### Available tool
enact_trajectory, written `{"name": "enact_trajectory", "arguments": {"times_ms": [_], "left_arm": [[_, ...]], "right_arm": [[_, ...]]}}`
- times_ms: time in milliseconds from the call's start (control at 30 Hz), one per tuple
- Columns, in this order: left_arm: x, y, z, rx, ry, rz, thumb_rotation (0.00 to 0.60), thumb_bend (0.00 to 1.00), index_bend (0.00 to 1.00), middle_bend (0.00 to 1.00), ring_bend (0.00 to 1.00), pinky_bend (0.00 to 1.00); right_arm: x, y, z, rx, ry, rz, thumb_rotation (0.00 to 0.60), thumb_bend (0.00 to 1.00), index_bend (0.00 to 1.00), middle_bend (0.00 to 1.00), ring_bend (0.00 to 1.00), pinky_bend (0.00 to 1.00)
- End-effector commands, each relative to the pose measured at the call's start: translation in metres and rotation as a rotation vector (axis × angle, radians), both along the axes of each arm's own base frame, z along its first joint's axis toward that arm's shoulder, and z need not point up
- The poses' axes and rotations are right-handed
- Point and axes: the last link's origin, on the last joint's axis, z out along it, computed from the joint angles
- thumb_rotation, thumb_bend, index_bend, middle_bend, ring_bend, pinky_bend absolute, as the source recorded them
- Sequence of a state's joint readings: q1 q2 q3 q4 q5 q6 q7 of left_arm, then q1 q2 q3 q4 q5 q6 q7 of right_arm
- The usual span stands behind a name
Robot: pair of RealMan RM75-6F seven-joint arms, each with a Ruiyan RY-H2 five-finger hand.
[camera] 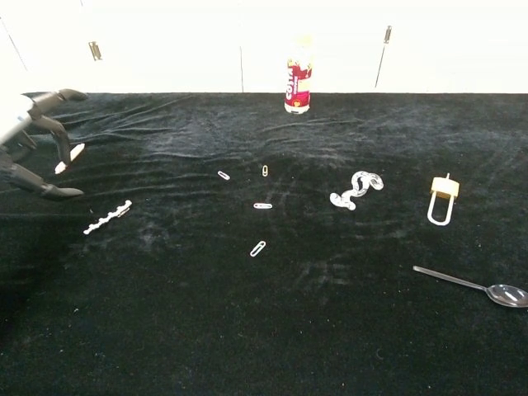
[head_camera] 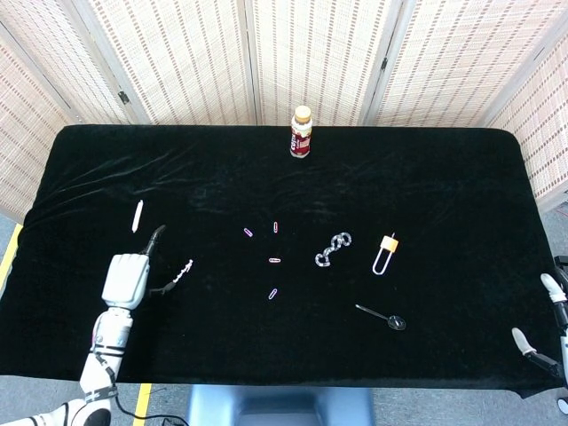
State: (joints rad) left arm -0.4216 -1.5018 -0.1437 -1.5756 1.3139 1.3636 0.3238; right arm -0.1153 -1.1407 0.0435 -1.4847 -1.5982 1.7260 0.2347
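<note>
We saw a small silver screw-like rod lying loose on the black tablecloth, at its near left part, just beside the dark fingertips of our left hand. That hand hovered with its fingers spread wide and gripped nothing. A white stick lay a little beyond it. Toward the middle we found four paper clips, then a twisted metal chain piece, a U-shaped clip with a tan top and a spoon. A drink bottle stood upright at the far edge. Our right hand showed only as fingertips at the table's right edge, so we could not tell its pose.
</note>
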Motion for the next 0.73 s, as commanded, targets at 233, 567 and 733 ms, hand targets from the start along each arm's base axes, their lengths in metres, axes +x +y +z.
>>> {"name": "enact_trajectory", "arguments": {"times_ms": [233,567,733], "left_arm": [[-0.07,-0.114,0.079,0.079,0.085,-0.034,0.6,0.15,0.0,0.0,0.0,0.0],[-0.106,-0.17,0.085,0.08,0.156,0.123,0.6,0.14,0.0,0.0,0.0,0.0],[-0.102,-0.177,0.086,0.091,0.15,0.089,0.6,0.14,0.0,0.0,0.0,0.0]], "right_arm": [[0.01,0.006,-0.013,0.009,0.049,0.018,0.6,0.29,0.0,0.0,0.0,0.0],[0.022,0.013,-0.03,0.054,0.104,0.061,0.6,0.29,0.0,0.0,0.0,0.0],[0.025,0.019,-0.034,0.057,0.121,0.081,0.6,0.29,0.0,0.0,0.0,0.0]]}}
